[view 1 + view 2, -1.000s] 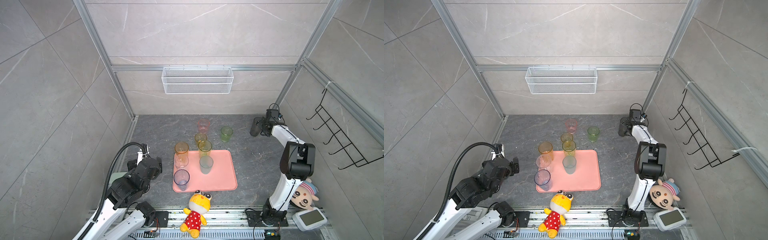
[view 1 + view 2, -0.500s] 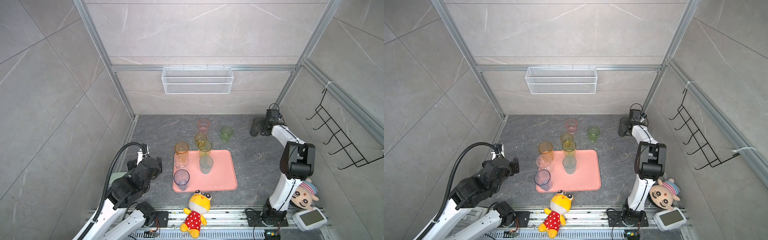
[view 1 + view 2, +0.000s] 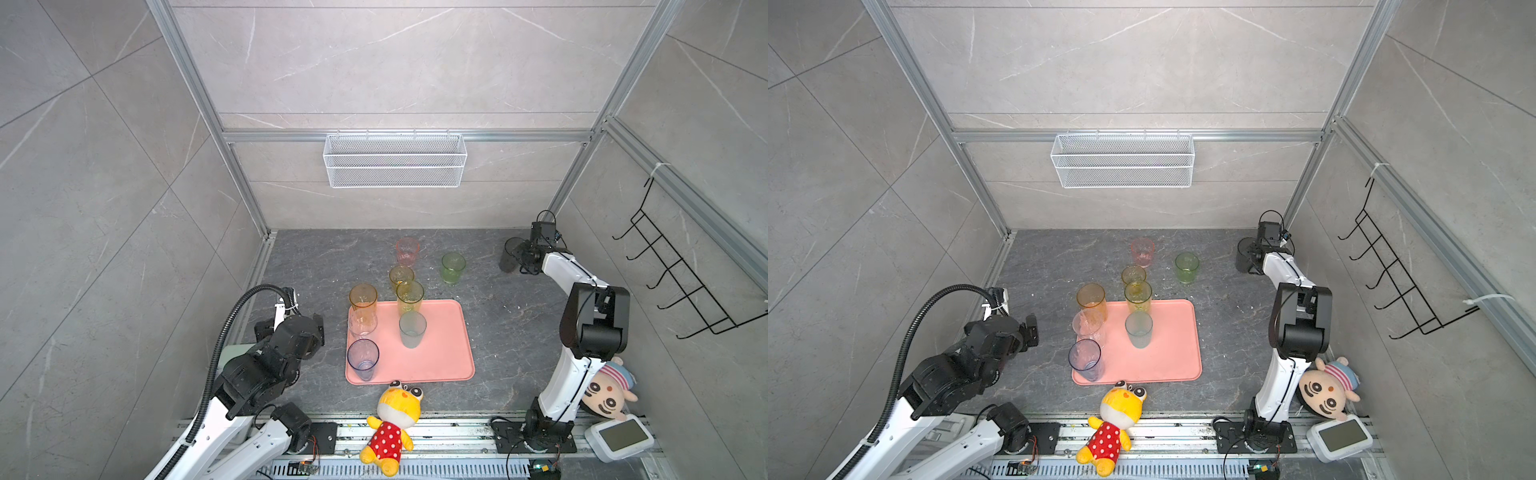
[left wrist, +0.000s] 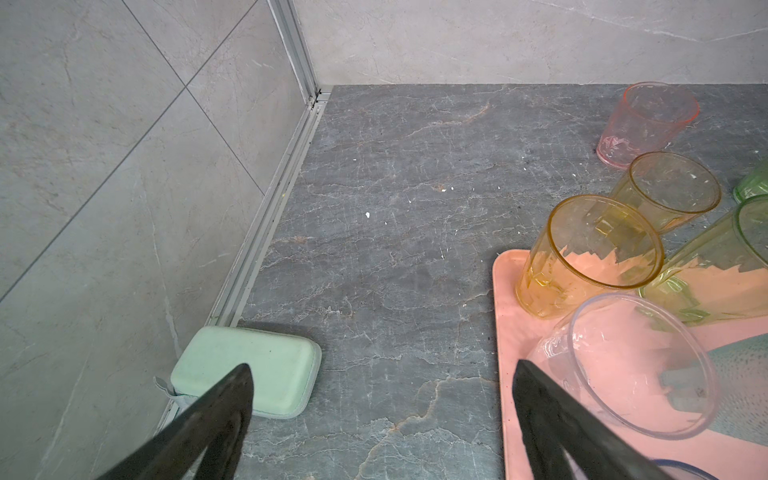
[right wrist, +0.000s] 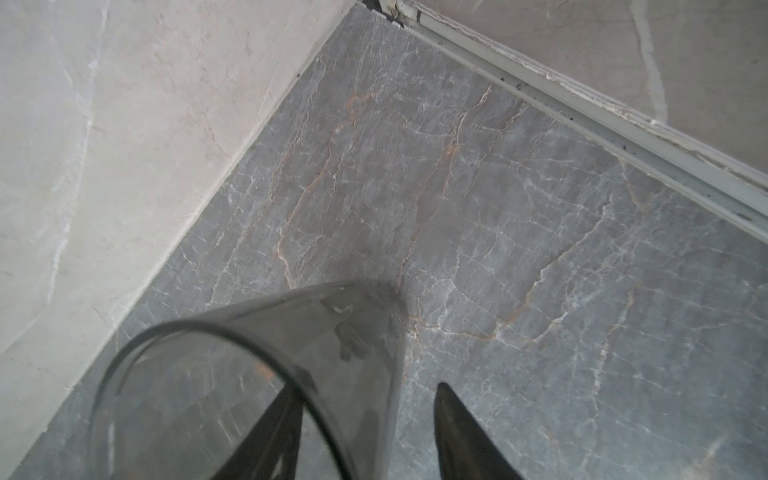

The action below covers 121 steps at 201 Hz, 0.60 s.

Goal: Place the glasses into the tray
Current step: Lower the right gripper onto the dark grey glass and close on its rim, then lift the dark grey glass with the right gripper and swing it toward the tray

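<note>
Your right jaws are standing partly open astride the wall of the smoky grey glass (image 5: 353,320), one finger inside, one outside, neither pressing. It is likely handling light, thin and slippery; pinch just below the rim. Your left jaws are gaping wide, empty, with the tray (image 4: 509,332) just beside them.

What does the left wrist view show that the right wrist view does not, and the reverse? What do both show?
Only the left wrist view: the tray with the amber glass and clear glass on it, the pink glass off it, a mint pad, and the left tool, open and empty.
Only the right wrist view: the smoky grey glass, with the right tool astride its wall.
Both: the grey floor and pale walls.
</note>
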Motion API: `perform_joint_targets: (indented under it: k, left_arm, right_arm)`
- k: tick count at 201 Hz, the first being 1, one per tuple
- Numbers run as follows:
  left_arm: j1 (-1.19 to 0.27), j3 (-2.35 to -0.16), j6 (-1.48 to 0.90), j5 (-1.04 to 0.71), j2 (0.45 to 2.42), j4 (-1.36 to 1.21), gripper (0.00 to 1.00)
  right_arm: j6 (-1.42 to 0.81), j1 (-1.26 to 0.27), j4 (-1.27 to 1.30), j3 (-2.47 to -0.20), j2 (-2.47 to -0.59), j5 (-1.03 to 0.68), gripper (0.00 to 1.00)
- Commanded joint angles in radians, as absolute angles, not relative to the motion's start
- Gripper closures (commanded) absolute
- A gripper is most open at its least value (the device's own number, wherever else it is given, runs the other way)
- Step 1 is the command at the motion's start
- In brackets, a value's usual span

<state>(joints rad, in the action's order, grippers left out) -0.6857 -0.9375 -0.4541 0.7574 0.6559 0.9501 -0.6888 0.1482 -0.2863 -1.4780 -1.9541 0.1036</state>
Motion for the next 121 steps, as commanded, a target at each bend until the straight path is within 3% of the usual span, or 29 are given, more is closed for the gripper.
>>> perform_joint_targets:
  k: [1, 60, 121]
  left_arm:
    - [-0.69, -0.935, -0.477, 0.778, 0.653, 0.951, 0.03]
    - [-0.69, -0.934, -0.477, 0.772, 0.656, 0.949, 0.03]
    - [-0.69, -0.934, -0.476, 0.767, 0.656, 0.949, 0.03]
  right_arm:
    - [-0.684, 0.151, -0.281, -1.46, -1.904, 0.091, 0.54]
    - [-0.665, 0.151, -0.264, -1.431, -1.866, 0.03, 0.78]
    - [-0.652, 0.15, -0.256, -1.398, -1.817, 0.002, 0.9]
